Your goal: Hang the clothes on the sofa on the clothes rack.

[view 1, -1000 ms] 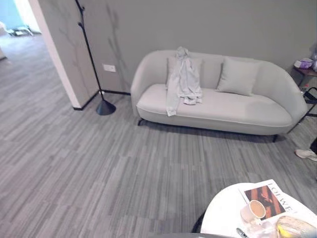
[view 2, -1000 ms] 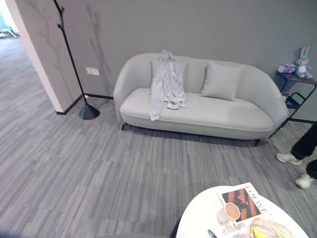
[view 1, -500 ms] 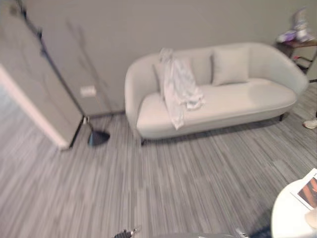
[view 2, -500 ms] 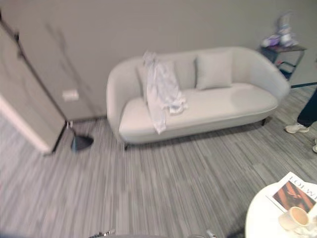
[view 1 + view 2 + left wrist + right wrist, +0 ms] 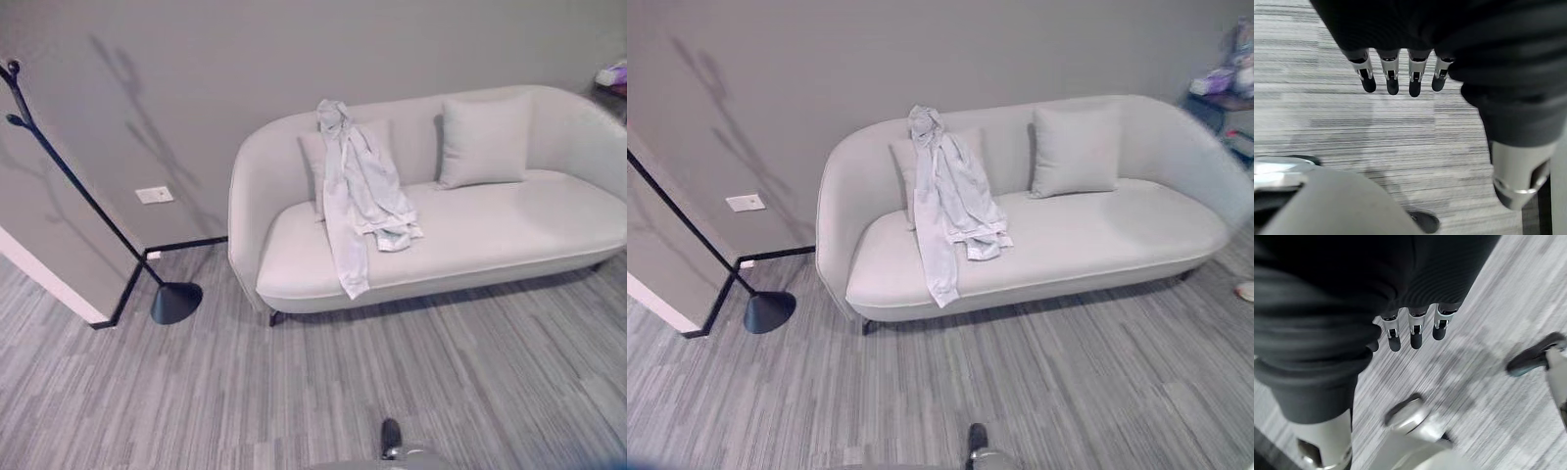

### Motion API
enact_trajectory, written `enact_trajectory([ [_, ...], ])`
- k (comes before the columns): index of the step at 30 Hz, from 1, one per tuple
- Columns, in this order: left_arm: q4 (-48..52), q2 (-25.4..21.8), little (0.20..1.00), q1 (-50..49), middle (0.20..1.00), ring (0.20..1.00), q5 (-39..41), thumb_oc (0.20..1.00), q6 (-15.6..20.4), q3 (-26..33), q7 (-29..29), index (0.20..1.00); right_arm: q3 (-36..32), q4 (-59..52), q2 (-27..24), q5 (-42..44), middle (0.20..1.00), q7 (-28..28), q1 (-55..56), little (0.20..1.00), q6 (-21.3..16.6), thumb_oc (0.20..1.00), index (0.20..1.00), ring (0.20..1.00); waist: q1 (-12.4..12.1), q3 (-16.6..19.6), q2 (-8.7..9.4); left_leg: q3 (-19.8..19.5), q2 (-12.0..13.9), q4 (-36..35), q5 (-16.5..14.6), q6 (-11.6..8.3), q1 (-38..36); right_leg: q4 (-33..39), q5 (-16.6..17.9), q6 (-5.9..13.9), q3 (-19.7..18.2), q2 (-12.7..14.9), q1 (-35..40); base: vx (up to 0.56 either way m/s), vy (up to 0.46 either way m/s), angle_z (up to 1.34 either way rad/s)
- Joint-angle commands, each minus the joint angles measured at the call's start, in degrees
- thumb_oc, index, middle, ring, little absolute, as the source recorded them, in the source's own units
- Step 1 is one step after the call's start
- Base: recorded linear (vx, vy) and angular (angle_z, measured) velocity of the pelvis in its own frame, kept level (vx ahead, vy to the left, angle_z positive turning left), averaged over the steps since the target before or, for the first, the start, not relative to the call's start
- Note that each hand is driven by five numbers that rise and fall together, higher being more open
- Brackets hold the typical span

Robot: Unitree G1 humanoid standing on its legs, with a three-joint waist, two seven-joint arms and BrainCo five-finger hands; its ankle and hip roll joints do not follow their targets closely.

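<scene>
Pale grey hooded garment (image 5: 361, 196) draped over backrest of light grey curved fabric sofa (image 5: 509, 230), upper part against square cushion (image 5: 312, 157), sleeve trailing over seat front edge. Second square grey cushion (image 5: 484, 140) upright further along backrest, apart from garment. Black metal clothes rack (image 5: 83, 196) with cone base stands on grey striped carpet (image 5: 196, 392) beside sofa's end, bare. Left hand (image 5: 1396, 73) over carpet, fingers straight, relaxed, holding nothing. Right hand (image 5: 1413, 330) over carpet, fingers straight, holding nothing.

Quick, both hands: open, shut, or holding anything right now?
Left hand: open, fingers relaxed over the floor, holding nothing.
Right hand: open, fingers relaxed over the floor, holding nothing.
</scene>
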State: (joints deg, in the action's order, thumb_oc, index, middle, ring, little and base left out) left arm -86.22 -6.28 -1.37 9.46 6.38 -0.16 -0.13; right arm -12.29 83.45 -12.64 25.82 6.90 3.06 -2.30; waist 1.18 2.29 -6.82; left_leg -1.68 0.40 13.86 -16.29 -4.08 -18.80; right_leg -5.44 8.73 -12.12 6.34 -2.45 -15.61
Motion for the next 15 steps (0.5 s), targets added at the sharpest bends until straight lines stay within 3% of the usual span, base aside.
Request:
enact_trajectory([
  [1,-0.47,-1.54,1.0,2.24,1.0,1.0,-1.85,1.0,0.62,-0.58,0.4,1.0,-1.44,2.46,3.82,-0.76,1.0,0.27,-1.89,1.0,-0.85,1.0,1.0,1.0,0.83,-0.4,1.5,-3.3,9.83,-18.86,17.81,1.15,1.7,3.88,-1.0,15.53,-6.21,15.53,-2.24,0.0,0.0,0.18],
  [3,-0.47,-1.54,1.0,2.24,1.0,1.0,-1.85,1.0,0.62,-0.58,0.4,1.0,-1.44,2.46,3.82,-0.76,1.0,0.27,-1.89,1.0,-0.85,1.0,1.0,1.0,0.83,-0.4,1.5,-3.3,9.83,-18.86,17.81,1.15,1.7,3.88,-1.0,15.53,-6.21,15.53,-2.24,0.21,-0.206,-0.15],
  [4,-1.15,-2.77,1.0,-0.32,1.0,1.0,-1.43,1.0,0.41,3.09,1.09,1.0,-0.24,3.18,3.17,-2.67,1.0,-1.16,-2.8,1.0,-2.43,1.0,1.0,1.0,0.49,1.6,2.03,-3.17,14.94,-18.01,19.88,1.5,2.32,-3.23,-0.95,16.92,-8.57,11.91,-2.15,0.41,-0.412,-0.29],
  [5,-1.15,-2.77,1.0,-0.32,1.0,1.0,-1.43,1.0,0.41,3.09,1.09,1.0,-0.24,3.18,3.17,-2.67,1.0,-1.16,-2.79,1.0,-2.43,1.0,1.0,1.0,0.49,1.63,2.04,-3.16,14.94,-18.0,19.88,1.5,2.35,-3.24,-0.95,16.92,-8.58,11.91,-2.2,1.07,-1.126,-0.19],
  [6,0.63,-3.44,1.0,-1.47,1.0,1.0,0.05,1.0,0.04,5.98,1.37,1.0,4.05,-1.11,1.03,-5.54,1.0,-3.38,-4.41,1.0,-3.49,1.0,1.0,1.0,-0.77,3.37,6.85,-0.51,19.86,-6.42,21.12,3.34,8.59,-0.39,-0.46,15.98,-8.22,10.86,4.19,0.88,-1.065,-0.22],
  [7,5.15,-3.21,1.0,0.01,1.0,1.0,0.67,1.0,0.34,4.49,1.55,1.0,6.03,-3.35,-2.0,-6.14,1.0,-5.6,-5.71,1.0,-3.7,1.0,1.0,1.0,-1.42,0.03,10.58,0.86,19.43,3.14,19.34,3.61,15.11,2.65,-0.1,15.03,-6.53,13.0,9.46,0.95,-1.143,0.18],
  [9,6.62,-3.21,1.0,1.07,1.0,1.0,0.58,1.0,0.59,3.96,1.53,1.0,6.43,-3.57,-2.39,-6.62,1.0,-5.84,-6.61,1.0,-3.44,1.0,1.0,1.0,-2.31,-0.69,10.89,-0.03,12.64,2.88,18.0,2.14,17.25,5.26,-0.62,14.29,-6.32,11.89,12.14,0.32,-0.347,0.83],
  [10,6.73,-3.53,1.0,1.56,1.0,1.0,0.77,1.0,0.64,3.63,1.37,1.0,6.11,-3.52,-1.61,-6.37,1.0,-5.41,-6.73,1.0,-3.18,1.0,1.0,1.0,-4.08,-1.08,10.38,-0.6,4.36,-2.14,16.21,1.2,19.5,6.88,-1.2,13.79,-6.3,9.9,14.19,0.21,-0.14,0.84],
  [12,6.73,-3.51,1.0,1.54,1.0,1.0,0.78,1.0,0.64,3.59,1.36,1.0,6.09,-3.52,-1.63,-6.37,1.0,-5.41,-6.68,1.0,-3.18,1.0,1.0,1.0,-4.2,-1.42,10.25,-0.54,4.5,-2.16,15.95,1.19,18.95,6.98,-1.33,13.77,-6.3,9.77,14.75,0.1,-0.07,0.1],
  [13,6.55,-3.57,1.0,1.83,1.0,1.0,0.53,1.0,0.74,2.93,1.37,1.0,6.23,-3.63,-0.51,-6.39,1.0,-5.23,-6.56,1.0,-3.01,1.0,1.0,1.0,-5.32,-1.77,9.6,0.61,-0.11,-6.91,16.28,0.94,20.47,7.15,-1.65,13.55,-6.07,8.21,15.68,0.13,-0.098,-0.51],
  [14,6.36,-3.71,1.0,2.74,1.0,1.0,0.31,1.0,0.43,0.85,1.61,1.0,8.31,-3.78,1.0,-7.51,1.0,-4.75,-6.8,1.0,-2.42,1.0,1.0,1.0,-6.7,-2.33,8.07,0.98,-2.69,-11.6,17.12,0.94,20.62,6.18,-2.45,13.54,-6.2,6.02,16.43,0.13,-0.123,-0.57],
  [15,4.29,-2.66,1.0,2.94,1.0,1.0,0.26,1.0,0.4,-0.09,1.13,1.0,8.53,-2.93,1.8,-7.63,1.0,-5.18,-6.85,1.0,-2.33,1.0,1.0,1.0,-7.53,-2.77,8.02,0.65,-3.08,-8.83,17.63,0.55,23.21,5.32,-2.31,13.51,-6.44,6.24,17.12,0.09,-0.07,-0.68],
])
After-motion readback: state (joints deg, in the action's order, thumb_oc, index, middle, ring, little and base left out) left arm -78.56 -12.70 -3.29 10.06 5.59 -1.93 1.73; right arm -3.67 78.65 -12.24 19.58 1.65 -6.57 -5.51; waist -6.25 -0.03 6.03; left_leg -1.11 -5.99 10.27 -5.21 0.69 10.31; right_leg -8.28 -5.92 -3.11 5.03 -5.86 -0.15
